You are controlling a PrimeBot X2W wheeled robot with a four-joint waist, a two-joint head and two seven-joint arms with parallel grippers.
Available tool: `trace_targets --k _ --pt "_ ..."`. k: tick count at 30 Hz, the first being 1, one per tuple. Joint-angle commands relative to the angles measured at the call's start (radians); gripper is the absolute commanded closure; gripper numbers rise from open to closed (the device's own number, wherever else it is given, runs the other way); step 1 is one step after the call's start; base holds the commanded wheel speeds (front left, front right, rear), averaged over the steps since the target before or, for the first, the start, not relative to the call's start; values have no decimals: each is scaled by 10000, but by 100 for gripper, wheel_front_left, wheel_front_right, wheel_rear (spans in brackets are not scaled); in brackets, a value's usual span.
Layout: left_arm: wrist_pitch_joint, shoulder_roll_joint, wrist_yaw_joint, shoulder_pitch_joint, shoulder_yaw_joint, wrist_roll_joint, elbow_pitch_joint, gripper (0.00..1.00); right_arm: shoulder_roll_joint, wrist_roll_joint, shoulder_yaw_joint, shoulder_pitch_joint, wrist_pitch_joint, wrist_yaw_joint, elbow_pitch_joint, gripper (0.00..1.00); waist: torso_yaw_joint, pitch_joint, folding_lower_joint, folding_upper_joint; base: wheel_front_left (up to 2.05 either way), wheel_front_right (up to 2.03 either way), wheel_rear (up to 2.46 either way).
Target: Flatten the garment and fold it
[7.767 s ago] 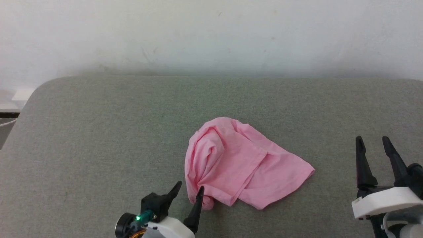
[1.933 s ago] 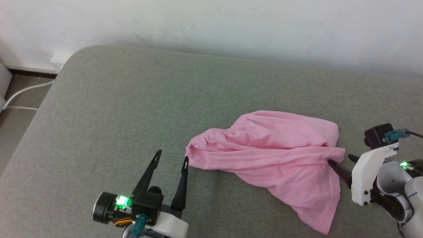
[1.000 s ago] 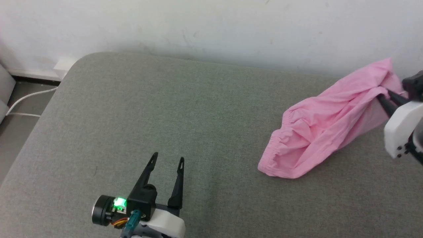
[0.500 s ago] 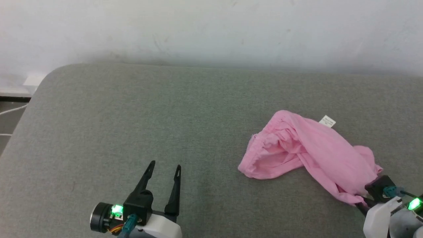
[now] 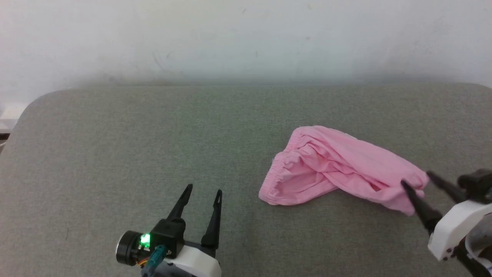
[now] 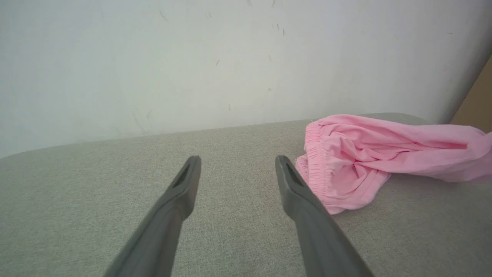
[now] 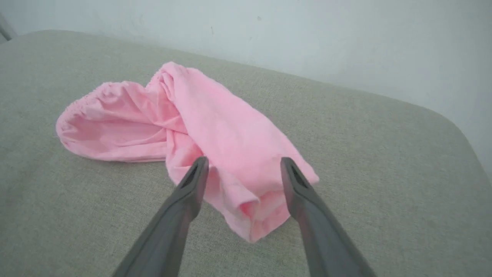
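Pink garment (image 5: 338, 169) lies bunched on the grey worktop (image 5: 153, 134). The right end effector (image 5: 416, 178) is spread astride its near end, and the left end effector (image 5: 203, 189) is spread, well apart.

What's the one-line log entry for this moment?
garment: crumpled, unfolded | left claw: open, clear of it | right claw: open, straddling its end
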Motion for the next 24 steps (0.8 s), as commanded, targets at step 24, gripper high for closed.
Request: trace_targets --k 24 --pt "5435 -289 -426 -3622 -1397 -501 2912 0 3104 -2041 -2833 518 -1207 -11 -1795 0 -1413 1589 1 0 0 0 0"
